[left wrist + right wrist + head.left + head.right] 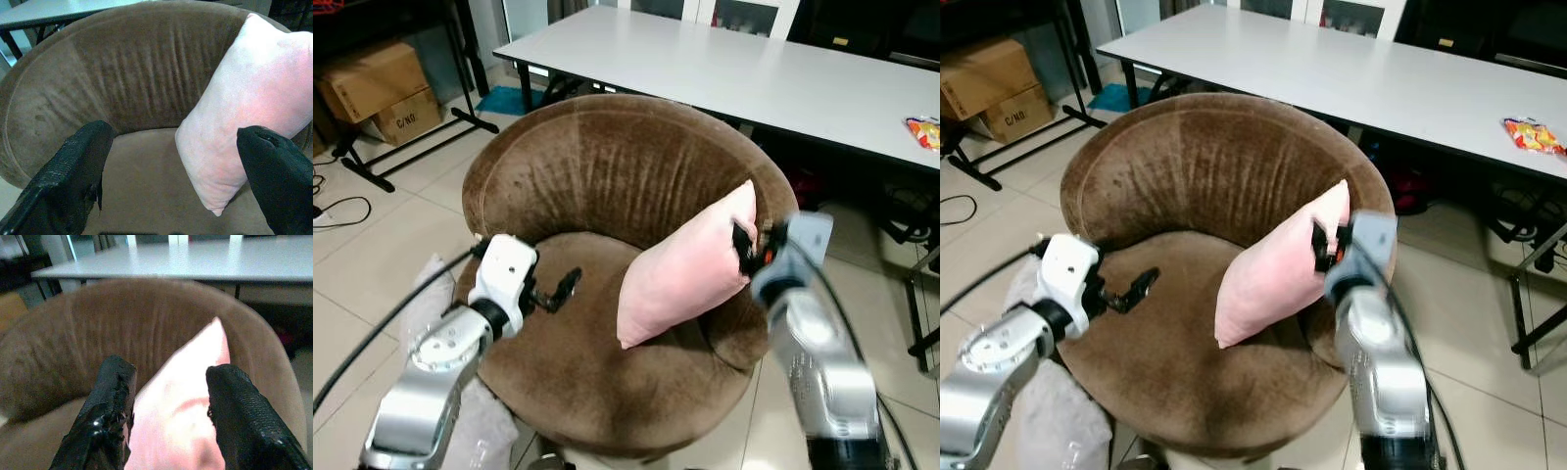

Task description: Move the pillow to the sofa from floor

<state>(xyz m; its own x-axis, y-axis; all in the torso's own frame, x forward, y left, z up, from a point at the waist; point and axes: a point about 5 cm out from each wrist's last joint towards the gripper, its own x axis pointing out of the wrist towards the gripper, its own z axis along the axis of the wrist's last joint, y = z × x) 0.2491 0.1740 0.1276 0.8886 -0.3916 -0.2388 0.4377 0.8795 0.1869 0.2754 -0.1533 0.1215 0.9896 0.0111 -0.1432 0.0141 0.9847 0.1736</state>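
pink pillow [690, 262] on brown sofa [587, 166], right claw [168, 406] fingers apart around it, left claw [176, 171] wide

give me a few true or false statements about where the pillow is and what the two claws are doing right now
1. The pillow leans on the sofa back. True.
2. The pillow lies on the floor. False: it is on the sofa seat.
3. The left claw grips the pillow. False: it hovers open over the seat, apart from the pillow.
4. The right claw is at the pillow's upper edge. True.
5. The table stands behind the sofa. True.
6. The pillow is blue. False: it is pink.
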